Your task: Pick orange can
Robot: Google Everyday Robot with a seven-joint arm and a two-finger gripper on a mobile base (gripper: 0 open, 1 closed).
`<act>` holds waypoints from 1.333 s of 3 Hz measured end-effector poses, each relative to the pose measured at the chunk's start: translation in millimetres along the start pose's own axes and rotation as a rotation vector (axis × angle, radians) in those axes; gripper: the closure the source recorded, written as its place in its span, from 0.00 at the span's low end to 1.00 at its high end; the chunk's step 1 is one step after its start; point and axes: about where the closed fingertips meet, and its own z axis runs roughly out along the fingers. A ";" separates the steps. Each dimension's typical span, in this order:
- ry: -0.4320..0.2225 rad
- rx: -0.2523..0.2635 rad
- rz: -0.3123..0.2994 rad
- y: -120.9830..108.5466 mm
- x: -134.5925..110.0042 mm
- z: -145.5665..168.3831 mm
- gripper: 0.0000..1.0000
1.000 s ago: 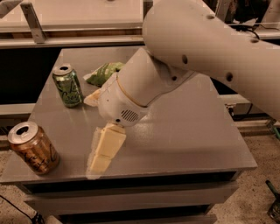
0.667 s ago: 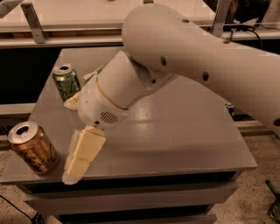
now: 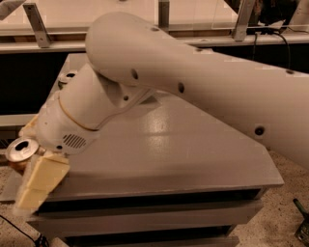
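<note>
The orange can stands at the front left corner of the grey table. Only its silver top and a strip of copper body show. My gripper is at that corner, at the end of the big white arm. It is open. One cream finger lies in front of the can, and the tip of the other finger shows just behind it. The can sits between them, and I cannot tell whether either finger touches it.
The green can stands at the back left of the table, mostly hidden behind the arm. The arm covers much of the table's left half. A metal rail with posts runs behind the table. The floor lies beyond the right edge.
The arm and gripper have swung left and forward to the orange can, so the fingers now stand on either side of it. The arm now hides the green bag and most of the green can.
</note>
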 end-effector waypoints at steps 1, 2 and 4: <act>-0.023 -0.033 -0.038 5.6 -21.7 22.6 0.41; -0.035 -0.052 -0.060 9.1 -34.0 34.4 0.64; 0.045 -0.080 -0.075 -0.1 -52.5 14.0 1.00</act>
